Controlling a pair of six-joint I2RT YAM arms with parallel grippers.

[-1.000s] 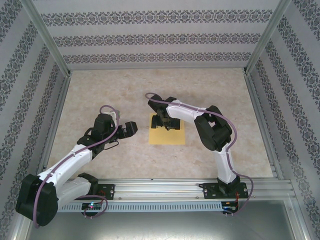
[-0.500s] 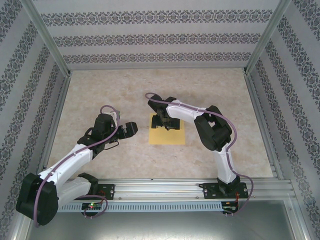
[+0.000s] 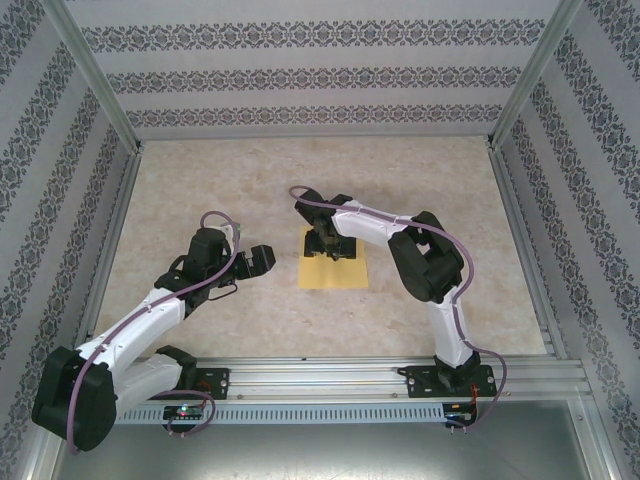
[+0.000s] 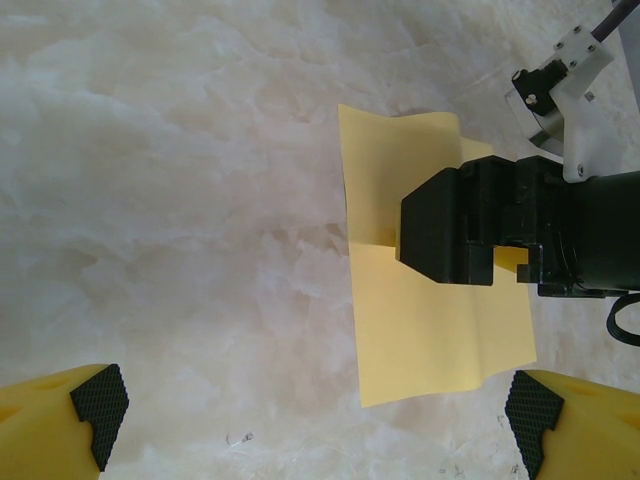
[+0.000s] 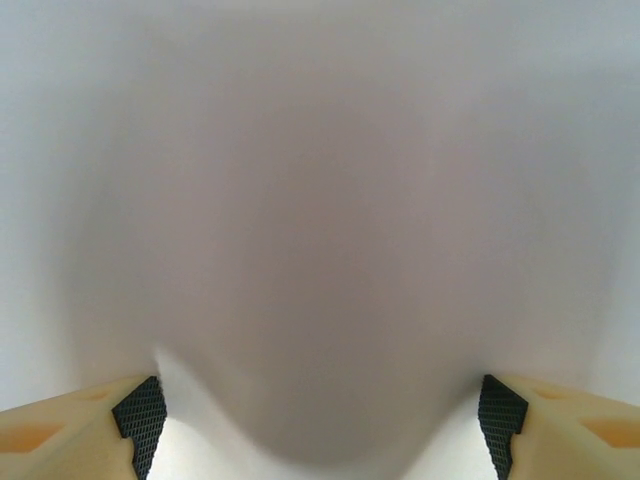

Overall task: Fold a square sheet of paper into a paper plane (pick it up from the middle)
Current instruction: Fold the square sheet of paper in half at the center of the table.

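The square sheet of paper [image 3: 335,272] is plain yellow and lies on the marble table just right of centre. My right gripper [image 3: 335,246] points straight down onto its far half, fingertips pressing the sheet. In the right wrist view the paper [image 5: 320,250] looks pale and blurred and bulges up between the wide-apart black pads [image 5: 140,415]. The left wrist view shows the sheet [image 4: 430,330] with a raised fold under the right gripper's black body [image 4: 455,225]. My left gripper [image 3: 262,258] hovers open to the left of the sheet, holding nothing. There is no paper plane yet.
Patterned walls and metal frame posts [image 3: 95,80] enclose the table on three sides. An aluminium rail [image 3: 330,375] with both arm bases runs along the near edge. Bare marble [image 3: 250,180] surrounds the sheet.
The right jaws have narrowed a little on the sheet, and the paper has buckled and drawn in slightly. The left arm has stayed still.
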